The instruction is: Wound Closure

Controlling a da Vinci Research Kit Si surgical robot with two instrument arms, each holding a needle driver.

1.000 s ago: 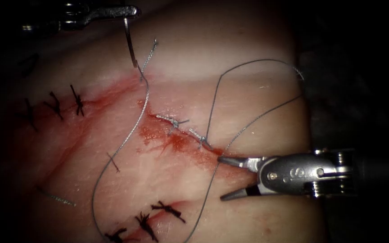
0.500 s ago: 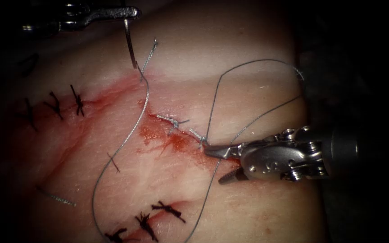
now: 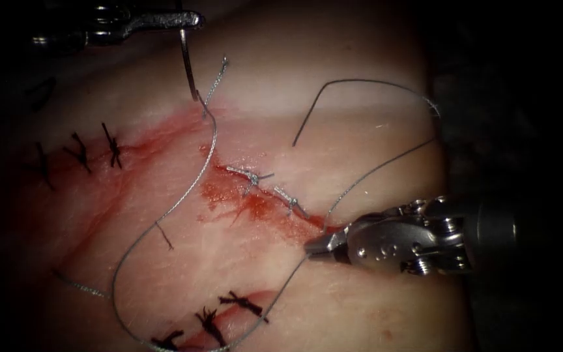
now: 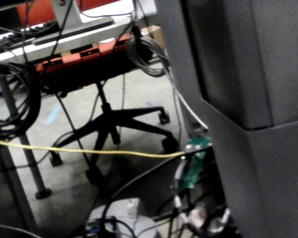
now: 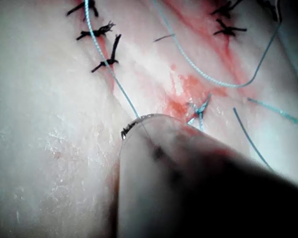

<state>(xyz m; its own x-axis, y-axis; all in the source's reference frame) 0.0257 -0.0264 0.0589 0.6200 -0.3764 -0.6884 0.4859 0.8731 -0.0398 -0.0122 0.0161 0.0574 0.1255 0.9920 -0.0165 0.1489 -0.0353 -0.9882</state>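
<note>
The left tool (image 3: 187, 18) was cut off by the endoscope view's top edge; the thread (image 3: 164, 212) ran off its bottom edge.

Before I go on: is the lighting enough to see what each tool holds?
Endoscope view: light pools on the cut, edges dark; the left tool sits in shadow yet holds the needle by one end, out of the tissue; the right tool, glinting, is shut on the thread. Right wrist view: tissue brightly lit.
</note>
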